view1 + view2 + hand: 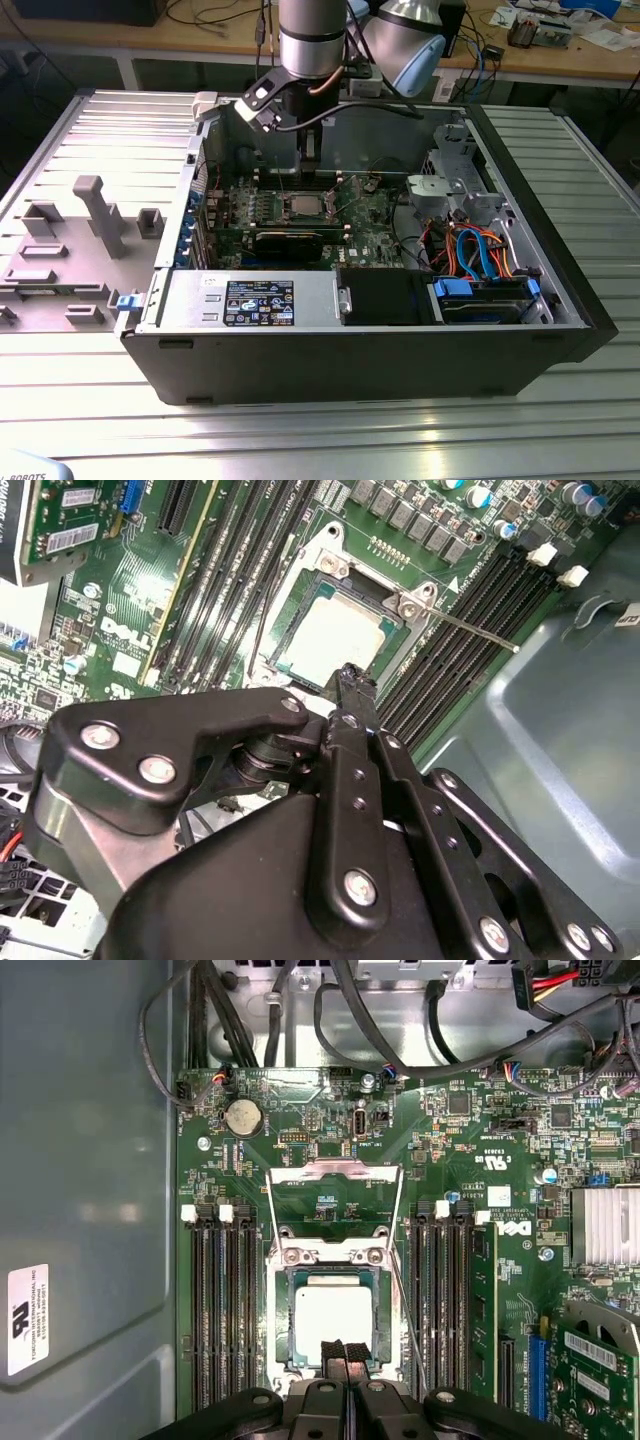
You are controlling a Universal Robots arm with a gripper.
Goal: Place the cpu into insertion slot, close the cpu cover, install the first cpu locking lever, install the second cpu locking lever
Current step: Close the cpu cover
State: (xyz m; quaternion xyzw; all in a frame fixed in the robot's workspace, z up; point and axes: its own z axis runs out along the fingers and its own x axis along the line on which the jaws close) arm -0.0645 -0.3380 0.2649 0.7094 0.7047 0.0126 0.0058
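ribbed metal table [300, 430], cluttered wooden workbench [560, 58] behind

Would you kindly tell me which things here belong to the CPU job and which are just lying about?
Job in hand:
cpu, seated in the slot
cover, open
lever
pincer, at the cpu's edge

Lying about:
memory slots
battery
cables
heatsink

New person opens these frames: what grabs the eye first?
The arm reaching into the open computer case in the exterior view. In the first wrist view, the bright cpu sits in the insertion slot, cpu cover flipped open, shut gripper at the chip's edge.
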